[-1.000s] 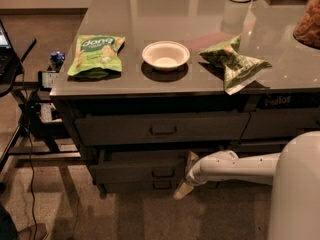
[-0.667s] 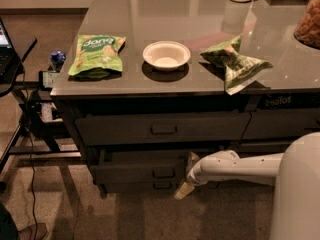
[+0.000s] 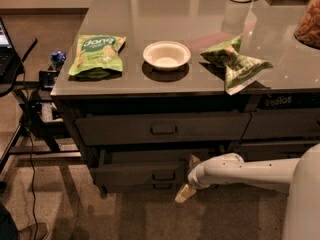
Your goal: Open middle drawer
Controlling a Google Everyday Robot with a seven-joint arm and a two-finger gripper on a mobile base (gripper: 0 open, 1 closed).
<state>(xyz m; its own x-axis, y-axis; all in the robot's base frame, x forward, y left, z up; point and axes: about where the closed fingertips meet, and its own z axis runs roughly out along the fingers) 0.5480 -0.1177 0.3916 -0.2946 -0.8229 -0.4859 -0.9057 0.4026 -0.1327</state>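
Note:
The middle drawer (image 3: 145, 173) is a wide dark grey front with a small rectangular pull handle (image 3: 164, 175). It sits under the upper drawer front (image 3: 163, 129) and stands a little way out, with a strip of its box showing behind the front. My gripper (image 3: 186, 185) is low at the right end of this drawer front, on a white arm (image 3: 250, 171) that reaches in from the right. The arm's end hides the drawer's right part. A lower drawer's handle (image 3: 164, 186) shows just beneath.
On the grey countertop (image 3: 200, 14) lie a green snack bag (image 3: 97, 54), a white bowl (image 3: 166, 55) and a crumpled green bag (image 3: 235, 61). A stand with cables (image 3: 35, 109) is at the left. My white body (image 3: 305, 204) fills the bottom right.

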